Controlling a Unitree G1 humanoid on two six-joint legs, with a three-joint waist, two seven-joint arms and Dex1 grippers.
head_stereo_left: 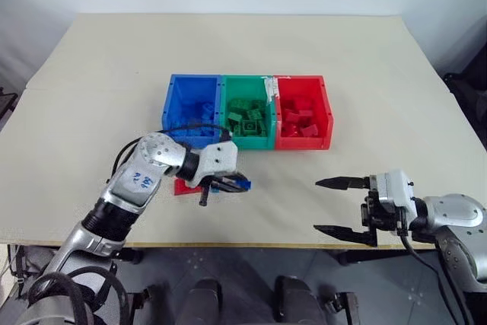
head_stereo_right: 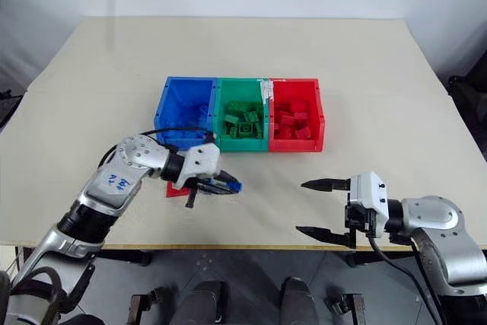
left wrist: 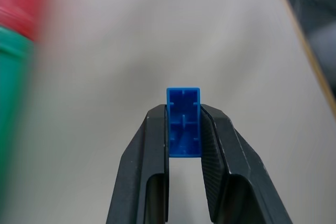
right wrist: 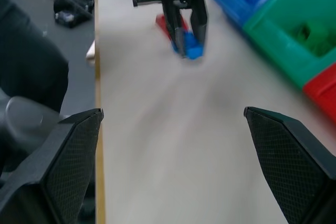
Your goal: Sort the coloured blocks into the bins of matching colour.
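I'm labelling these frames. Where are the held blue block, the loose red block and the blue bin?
Blue block (left wrist: pixel 184 121), left wrist view, its end face.
Red block (head_stereo_right: pixel 176 189), right eye view, visible edge.
Blue bin (head_stereo_left: pixel 192 78), left eye view, far rim.

The tabletop (head_stereo_left: pixel 365 58) is a matt, pale beige sheet with a fine, even surface and a thin wood-coloured edge. The three bins, blue (head_stereo_left: pixel 173 104), green (head_stereo_left: pixel 226 90) and red (head_stereo_left: pixel 326 108), are smooth moulded plastic with a slight sheen. The blue block (left wrist: pixel 184 121) is glossy hard plastic with crisp moulded ribs. The left claw (left wrist: pixel 184 129) has matt black fingers (left wrist: pixel 218 150) with finely cross-hatched pads, as does the right claw (right wrist: pixel 173 124). The arm casings (head_stereo_left: pixel 141 173) are brushed silvery metal.
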